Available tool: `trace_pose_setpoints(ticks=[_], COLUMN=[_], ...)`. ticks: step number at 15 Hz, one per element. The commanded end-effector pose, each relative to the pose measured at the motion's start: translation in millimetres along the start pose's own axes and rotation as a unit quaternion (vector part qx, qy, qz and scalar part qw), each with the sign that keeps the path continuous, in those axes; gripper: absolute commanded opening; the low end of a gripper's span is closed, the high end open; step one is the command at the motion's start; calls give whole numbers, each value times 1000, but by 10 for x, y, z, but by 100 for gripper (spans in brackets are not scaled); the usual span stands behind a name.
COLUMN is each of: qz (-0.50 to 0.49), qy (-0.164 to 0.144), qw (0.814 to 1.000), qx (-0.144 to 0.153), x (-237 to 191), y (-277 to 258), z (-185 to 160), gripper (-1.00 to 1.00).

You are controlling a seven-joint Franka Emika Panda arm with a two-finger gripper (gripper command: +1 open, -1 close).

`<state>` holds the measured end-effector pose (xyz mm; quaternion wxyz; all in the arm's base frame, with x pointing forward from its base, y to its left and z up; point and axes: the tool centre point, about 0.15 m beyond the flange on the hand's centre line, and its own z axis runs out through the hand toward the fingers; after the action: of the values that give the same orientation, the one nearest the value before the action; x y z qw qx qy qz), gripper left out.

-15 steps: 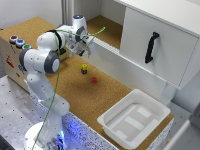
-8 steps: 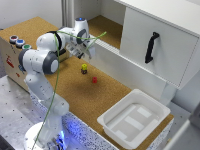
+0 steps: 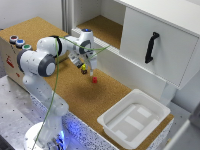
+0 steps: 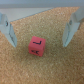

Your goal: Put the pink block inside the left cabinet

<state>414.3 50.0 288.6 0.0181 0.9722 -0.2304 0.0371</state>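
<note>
Step in hand: approach for grasp. Gripper [image 4: 41,30] hovers above pink block [image 4: 36,46], fingers spread apart, holding nothing. Block sits on cork tabletop [image 3: 60,95], below fingertips, near yellow-topped block [image 3: 84,68]. Next: descend straight, close on cube, lift, carry to left cabinet [image 3: 102,25], open behind arm.

Pincer [image 3: 90,70] just above pink block [image 3: 94,79]

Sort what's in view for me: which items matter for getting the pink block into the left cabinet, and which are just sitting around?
In play:
pink block
left cabinet
end effector, open, above the block

Just lying about:
yellow-topped block
white tray
cabinet door with black handle
</note>
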Motion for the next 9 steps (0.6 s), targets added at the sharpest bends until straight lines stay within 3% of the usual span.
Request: trace_pose_setpoints(ticks=[1, 5, 9], qz=[65, 89, 123], qy=[12, 12, 22], qw=[997, 995, 992], qx=[46, 46, 20], x=[179, 348, 473], y=[-31, -193, -281], z=[433, 656, 785], gripper=[100, 100, 100])
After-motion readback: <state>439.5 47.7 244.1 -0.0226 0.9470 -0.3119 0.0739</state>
